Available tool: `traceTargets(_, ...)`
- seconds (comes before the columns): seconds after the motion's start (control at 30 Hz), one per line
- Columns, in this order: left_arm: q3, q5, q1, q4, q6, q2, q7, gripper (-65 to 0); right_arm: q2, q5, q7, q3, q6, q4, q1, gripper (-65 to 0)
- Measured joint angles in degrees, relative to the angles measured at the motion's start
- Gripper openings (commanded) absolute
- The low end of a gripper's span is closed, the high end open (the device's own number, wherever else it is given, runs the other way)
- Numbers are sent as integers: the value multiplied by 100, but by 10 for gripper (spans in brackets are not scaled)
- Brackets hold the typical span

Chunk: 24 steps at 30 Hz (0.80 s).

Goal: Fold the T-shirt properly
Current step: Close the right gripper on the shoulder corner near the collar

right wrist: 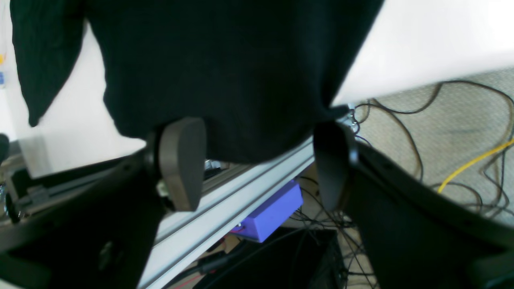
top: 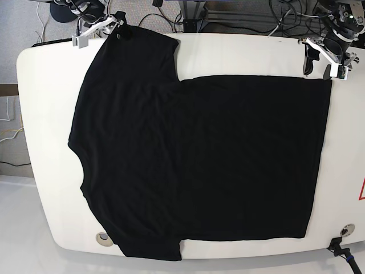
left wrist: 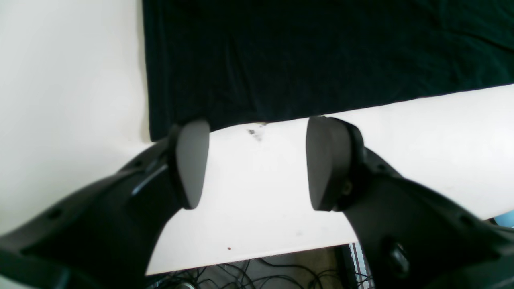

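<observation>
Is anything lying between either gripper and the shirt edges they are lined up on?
Nothing visible. The open left gripper faces the T-shirt hem corner across bare table; the open right gripper sits right at the sleeve edge.

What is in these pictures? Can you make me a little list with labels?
Shirt: black T-shirt, spread flat, not folded yet
Table: white table, shirt covers most of it
Left pincer: open, above bare table beside the shirt's hem corner
Right pincer: open, at the sleeve that hangs over the table's edge
Under the table: cables and a purple box
</observation>
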Motion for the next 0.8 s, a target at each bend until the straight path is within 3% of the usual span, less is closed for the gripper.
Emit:
traceTargets(0.5, 0, 17, 4, 0, 0, 2, 4, -287, 7, -4, -4, -44, -11, 667, -116, -244)
traceTargets(0.8, 0, 17, 2, -2, 0, -9, 2, -287, 162, -22, -35, 754, -22, 634, 146, -244)
